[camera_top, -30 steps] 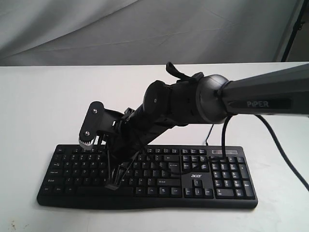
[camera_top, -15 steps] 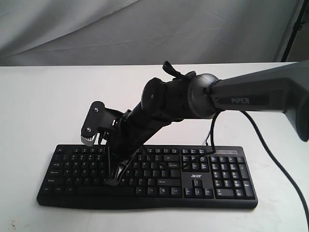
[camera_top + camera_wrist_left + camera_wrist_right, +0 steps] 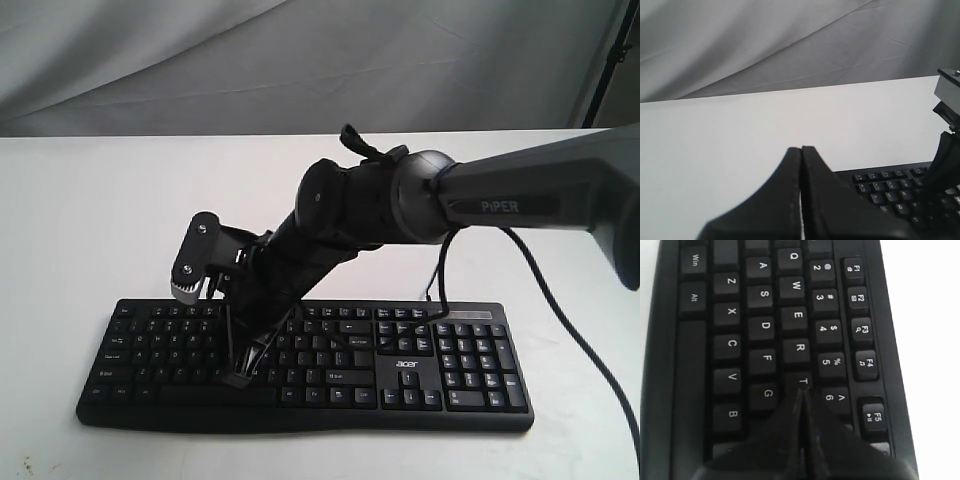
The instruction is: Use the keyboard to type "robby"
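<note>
The black keyboard (image 3: 405, 366) with the white acer logo lies along the table's front edge. My right gripper (image 3: 238, 378) reaches across from the right and points steeply down onto the left half of the keys. In the right wrist view this gripper (image 3: 801, 391) is shut and empty, its tip at the T key (image 3: 802, 381), next to R (image 3: 799, 347) and G (image 3: 768, 393); whether it touches a key I cannot tell. My left gripper (image 3: 801, 148) is shut and empty, off the keyboard's (image 3: 890, 186) left end. It does not show in the exterior view.
The white table (image 3: 100, 220) runs back to a grey cloth backdrop (image 3: 300, 60). A black arm cable (image 3: 565, 300) hangs down on the right of the keyboard. The keyboard's thin cable (image 3: 433, 285) leads away behind it.
The right arm has shifted a little to the left, and its gripper tip has moved slightly down over the keys. The keyboard has stayed put.
</note>
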Robot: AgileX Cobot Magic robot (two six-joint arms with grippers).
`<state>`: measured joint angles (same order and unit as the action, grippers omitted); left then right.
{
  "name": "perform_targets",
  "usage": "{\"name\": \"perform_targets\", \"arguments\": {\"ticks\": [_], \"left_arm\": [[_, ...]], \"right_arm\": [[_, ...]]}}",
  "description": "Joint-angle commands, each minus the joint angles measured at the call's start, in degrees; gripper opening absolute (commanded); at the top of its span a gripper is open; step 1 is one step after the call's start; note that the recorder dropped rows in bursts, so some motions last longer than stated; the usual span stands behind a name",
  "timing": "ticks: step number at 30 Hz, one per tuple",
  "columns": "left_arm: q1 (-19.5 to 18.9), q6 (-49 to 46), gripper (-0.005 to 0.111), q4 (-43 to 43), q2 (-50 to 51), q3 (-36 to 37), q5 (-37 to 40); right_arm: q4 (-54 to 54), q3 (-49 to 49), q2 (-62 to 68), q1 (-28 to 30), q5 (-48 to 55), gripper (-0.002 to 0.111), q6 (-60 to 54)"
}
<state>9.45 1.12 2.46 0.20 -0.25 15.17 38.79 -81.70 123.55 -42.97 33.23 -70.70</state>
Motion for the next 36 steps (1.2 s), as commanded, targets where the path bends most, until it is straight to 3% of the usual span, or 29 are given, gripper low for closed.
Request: {"name": "perform_targets", "arguments": {"ticks": [1, 19, 36], "left_arm": [[0.4, 0.2, 0.000, 0.3, -0.2, 0.2, -0.3], [0.4, 0.2, 0.000, 0.3, -0.2, 0.2, -0.3], [0.4, 0.2, 0.000, 0.3, -0.2, 0.2, -0.3]], "right_arm": [[0.4, -0.4, -0.2, 0.4, 0.4, 0.000, -0.4], [0.2, -0.4, -0.1, 0.4, 0.2, 0.000, -0.4], [-0.9, -0.4, -16.7, 0.4, -3.8, 0.000, 0.7]]}}
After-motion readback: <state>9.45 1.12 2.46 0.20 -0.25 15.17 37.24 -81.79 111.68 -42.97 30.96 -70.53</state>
